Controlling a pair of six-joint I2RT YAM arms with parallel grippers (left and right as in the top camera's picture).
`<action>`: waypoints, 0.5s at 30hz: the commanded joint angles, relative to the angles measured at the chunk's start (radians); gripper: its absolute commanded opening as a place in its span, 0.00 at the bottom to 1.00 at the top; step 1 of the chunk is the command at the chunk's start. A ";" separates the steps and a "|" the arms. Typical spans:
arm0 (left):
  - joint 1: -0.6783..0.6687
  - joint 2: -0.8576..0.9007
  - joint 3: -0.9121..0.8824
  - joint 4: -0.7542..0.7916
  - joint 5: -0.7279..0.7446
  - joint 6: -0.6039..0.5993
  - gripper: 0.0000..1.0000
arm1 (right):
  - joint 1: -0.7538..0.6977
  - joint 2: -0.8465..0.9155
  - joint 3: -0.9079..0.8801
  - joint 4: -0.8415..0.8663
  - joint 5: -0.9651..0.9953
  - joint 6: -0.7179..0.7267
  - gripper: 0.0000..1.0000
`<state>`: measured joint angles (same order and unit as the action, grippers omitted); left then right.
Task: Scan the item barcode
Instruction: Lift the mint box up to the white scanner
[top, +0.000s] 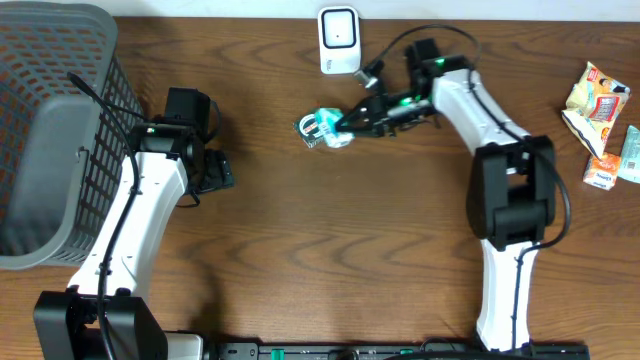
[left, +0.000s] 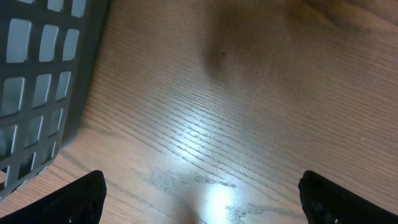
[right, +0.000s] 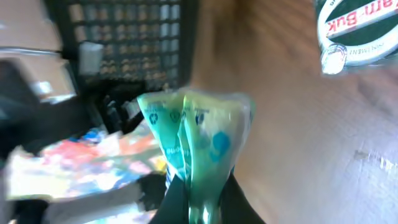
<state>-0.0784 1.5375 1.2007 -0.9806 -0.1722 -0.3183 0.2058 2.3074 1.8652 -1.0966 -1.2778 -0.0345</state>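
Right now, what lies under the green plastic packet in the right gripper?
Brown wooden table and a dark Zam-Buk item show around the green plastic packet; the right gripper pinches its edge. The tabletop directly beneath is covered.

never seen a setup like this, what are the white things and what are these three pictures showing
The white things are two robot arms bolted at a wooden table. One picture looks down from above; the other two come from small cameras on each wrist. The right arm's jaws are shut on a green and clear plastic packet, seen close up in the right wrist view, near a white barcode scanner. The left arm's jaws are open and empty, beside a grey basket. Some snack packets lie at the right edge.
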 joint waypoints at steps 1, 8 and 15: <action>0.003 0.000 -0.004 -0.002 -0.020 -0.013 0.98 | -0.032 -0.051 -0.004 -0.143 -0.109 -0.280 0.01; 0.003 0.000 -0.004 -0.003 -0.020 -0.013 0.98 | -0.067 -0.089 -0.004 -0.504 -0.208 -0.818 0.02; 0.003 0.000 -0.004 -0.002 -0.020 -0.013 0.98 | -0.129 -0.092 -0.006 -0.606 -0.282 -0.977 0.02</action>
<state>-0.0784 1.5375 1.2007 -0.9802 -0.1722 -0.3180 0.1135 2.2402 1.8614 -1.7016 -1.4891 -0.8757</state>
